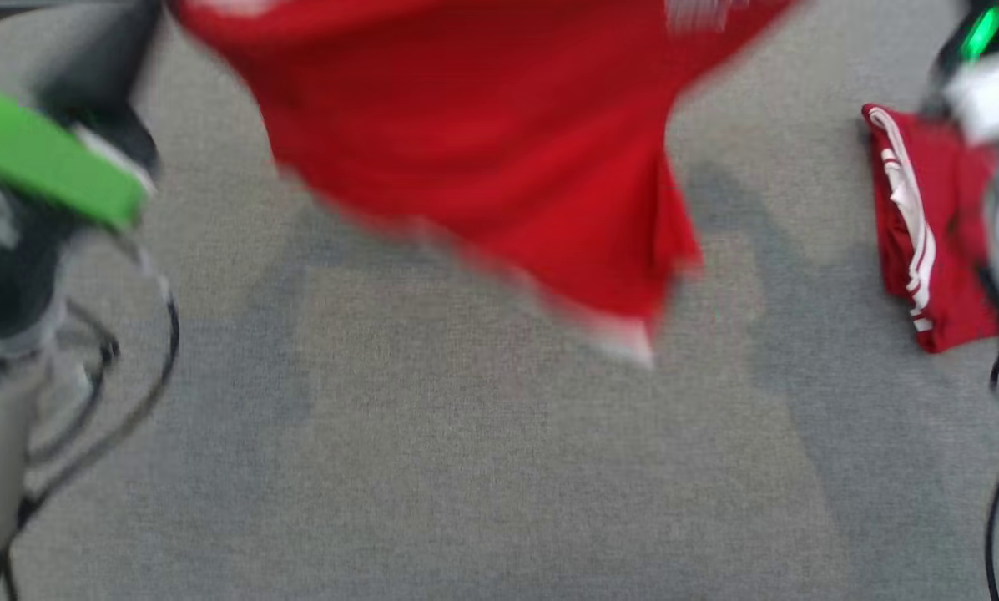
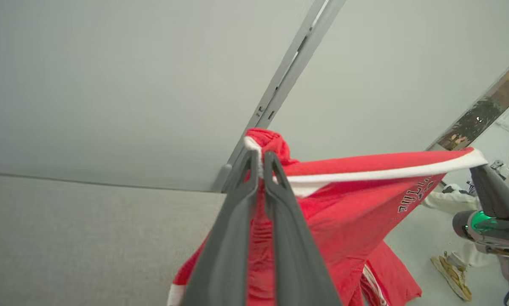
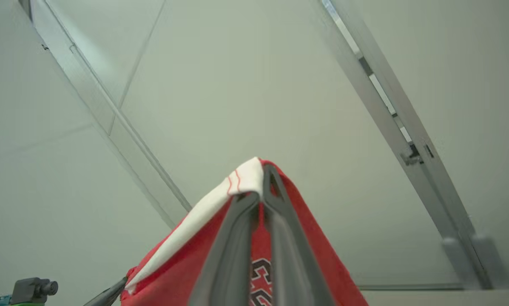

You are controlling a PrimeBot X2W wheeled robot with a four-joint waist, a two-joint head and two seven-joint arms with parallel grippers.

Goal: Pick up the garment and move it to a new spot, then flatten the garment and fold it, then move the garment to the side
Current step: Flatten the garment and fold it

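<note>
Left hand (image 2: 260, 163) clamped on a white-trimmed edge of the red garment (image 1: 482, 159), right hand (image 3: 260, 180) clamped on another edge; it hangs in air above table (image 1: 466, 484), blurred. Risk: small pinches could slip if swung, dropping cloth bunched or onto folded red piece (image 1: 925, 225).

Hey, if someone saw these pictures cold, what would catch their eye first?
The big red garment, hanging blurred across the top of the head view above the grey surface. The left pincer and the right pincer are each shut on its white-trimmed edge, holding it up between them. A second red garment with white stripes lies folded at the head view's right edge.
</note>
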